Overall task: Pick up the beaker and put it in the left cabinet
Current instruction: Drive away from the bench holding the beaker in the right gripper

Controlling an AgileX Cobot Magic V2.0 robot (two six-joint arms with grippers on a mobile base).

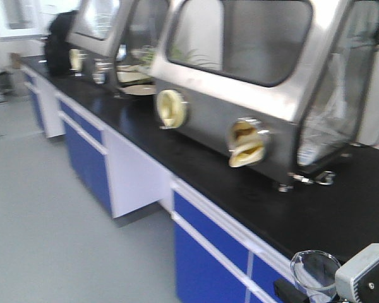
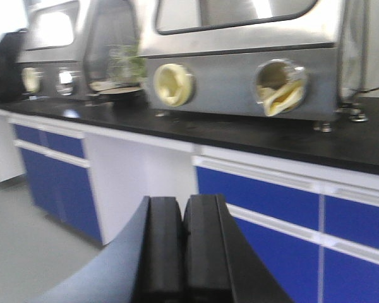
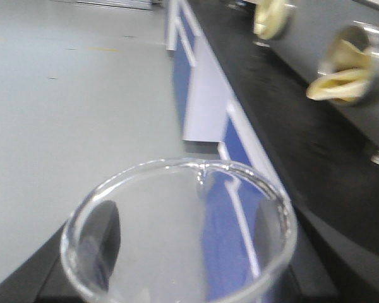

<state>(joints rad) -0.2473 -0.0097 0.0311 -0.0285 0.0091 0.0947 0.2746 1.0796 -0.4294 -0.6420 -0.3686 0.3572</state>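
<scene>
gripping the beaker (image 3: 177, 208) from both sides, the right gripper (image 3: 184, 259) shows only as two dark fingers, blurred through the clear glass. the round flared rim faces the wrist camera. in the front view the beaker sits low at the right edge, in front of the bench. the left gripper (image 2: 184, 211) is clenched, its matte black fingers pressed flat together with nothing between them. beyond both runs a long bench with a smooth black countertop (image 1: 240, 183), blue drawer fronts (image 1: 208, 252) trimmed in white and a plain white panel (image 1: 136, 180). on the countertop stands a brushed steel glove box (image 1: 208, 117) with a slanted window and round ports holding pale yellow gloves (image 1: 246, 145). a second such box stands farther along. the floor (image 1: 44, 227) is pale grey and smooth.
</scene>
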